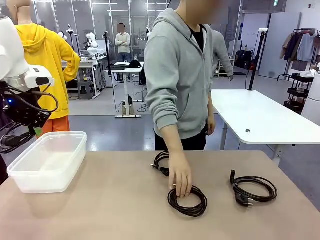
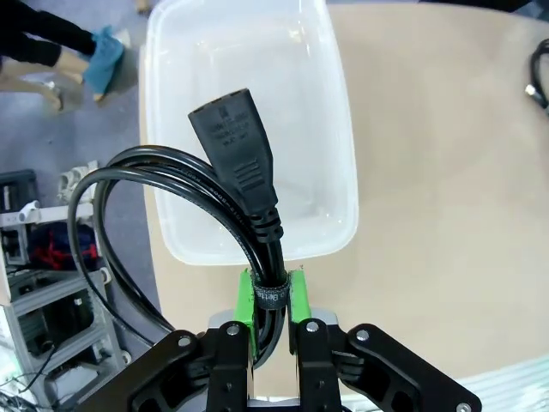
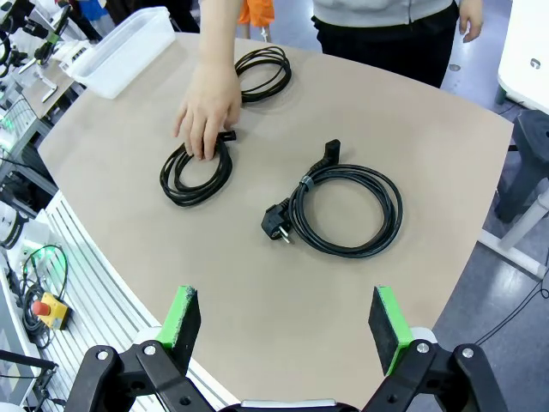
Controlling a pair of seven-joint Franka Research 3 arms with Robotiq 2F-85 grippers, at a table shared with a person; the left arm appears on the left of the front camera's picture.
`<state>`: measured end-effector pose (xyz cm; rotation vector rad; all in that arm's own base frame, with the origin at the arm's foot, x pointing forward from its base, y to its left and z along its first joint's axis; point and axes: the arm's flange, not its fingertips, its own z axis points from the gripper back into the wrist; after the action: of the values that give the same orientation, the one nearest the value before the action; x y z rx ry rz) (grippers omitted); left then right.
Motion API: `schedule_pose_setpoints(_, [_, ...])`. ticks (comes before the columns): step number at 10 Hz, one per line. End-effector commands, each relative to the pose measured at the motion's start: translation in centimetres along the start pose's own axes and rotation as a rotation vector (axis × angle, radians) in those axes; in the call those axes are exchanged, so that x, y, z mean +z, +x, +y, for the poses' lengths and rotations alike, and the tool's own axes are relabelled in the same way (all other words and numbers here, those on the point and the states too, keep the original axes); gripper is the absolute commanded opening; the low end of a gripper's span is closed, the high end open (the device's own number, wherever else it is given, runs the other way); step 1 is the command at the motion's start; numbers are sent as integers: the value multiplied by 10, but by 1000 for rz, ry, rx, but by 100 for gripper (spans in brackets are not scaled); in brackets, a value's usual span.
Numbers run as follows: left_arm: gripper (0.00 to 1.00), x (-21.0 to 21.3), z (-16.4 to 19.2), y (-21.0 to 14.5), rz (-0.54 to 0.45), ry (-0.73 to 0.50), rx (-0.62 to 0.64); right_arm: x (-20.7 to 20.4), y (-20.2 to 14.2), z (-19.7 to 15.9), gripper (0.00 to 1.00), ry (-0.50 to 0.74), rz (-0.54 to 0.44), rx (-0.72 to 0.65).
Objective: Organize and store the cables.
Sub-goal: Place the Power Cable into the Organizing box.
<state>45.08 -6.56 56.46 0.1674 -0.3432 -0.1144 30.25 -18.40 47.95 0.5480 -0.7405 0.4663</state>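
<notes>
Judging cable [image 2: 236, 146] light, limp and springy, best pinched at its strap [image 2: 271, 294], as now clamped by left gripper [image 2: 273, 302] above tub [image 2: 257, 60]; right gripper [image 3: 281, 318] gaping wide, empty.

Far coil [image 1: 161, 162] partly hidden behind person's forearm [image 1: 171, 147]; held cable [image 2: 249, 197]: lower loop hidden behind left tool [image 2: 273, 293].

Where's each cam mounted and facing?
Front: between the arms, facing the person across the table; left arm at picture left.
Left wrist: above the clear bin, looking down; left tool shut on a cable.
Right wrist: above the table edge, looking down at three coils; right tool open.
Shared: front and right wrist show the hand on a coil.
</notes>
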Motion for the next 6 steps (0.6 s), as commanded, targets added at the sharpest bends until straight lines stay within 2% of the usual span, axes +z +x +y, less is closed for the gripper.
schedule_pose_setpoints(1, [18, 0, -6, -1, 5, 9, -21, 1, 1, -1, 100, 9, -13, 16])
schedule_pose_setpoints(3, [18, -1, -4, 0, 3, 1, -7, 1, 1, -1, 100, 9, -13, 16])
schedule_pose_setpoints(6, [18, -39, 24, 39, -37, 24, -25, 1, 1, -1, 100, 9, -13, 16])
